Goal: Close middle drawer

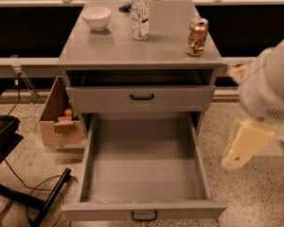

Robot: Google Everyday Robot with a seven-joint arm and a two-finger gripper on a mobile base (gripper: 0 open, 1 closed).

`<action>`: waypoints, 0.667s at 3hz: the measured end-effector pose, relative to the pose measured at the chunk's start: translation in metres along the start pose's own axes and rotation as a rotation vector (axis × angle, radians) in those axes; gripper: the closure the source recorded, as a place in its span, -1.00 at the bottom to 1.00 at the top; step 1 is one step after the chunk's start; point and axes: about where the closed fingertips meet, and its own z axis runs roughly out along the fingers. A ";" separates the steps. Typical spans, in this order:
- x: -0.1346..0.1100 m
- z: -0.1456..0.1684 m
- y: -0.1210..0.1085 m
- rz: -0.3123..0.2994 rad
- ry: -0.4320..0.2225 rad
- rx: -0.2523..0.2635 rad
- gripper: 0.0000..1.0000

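The middle drawer (pixel 104 211) stands pulled far out of the cabinet (pixel 132 48). Its low front panel and small black handle (pixel 144 216) sit at the bottom edge of the view. I judge the closing not yet begun: my gripper (pixel 244 145) hangs to the right of the drawer, apart from it, and its jaws are open. Next I must bring it round to the front panel and push straight in.

The upper drawer (pixel 180 100) is shut. A bowl (pixel 96 18), water bottle (pixel 140 13) and can (pixel 197 30) sit on top, out of my way. A cardboard box (pixel 57 126) and floor cables (pixel 35 190) lie to the left, and neither blocks the drawer's travel.
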 end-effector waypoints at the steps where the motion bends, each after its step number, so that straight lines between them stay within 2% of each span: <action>1: -0.014 0.038 0.043 -0.015 -0.028 0.015 -1.00; 2: -0.013 0.103 0.088 0.005 -0.035 -0.030 -1.00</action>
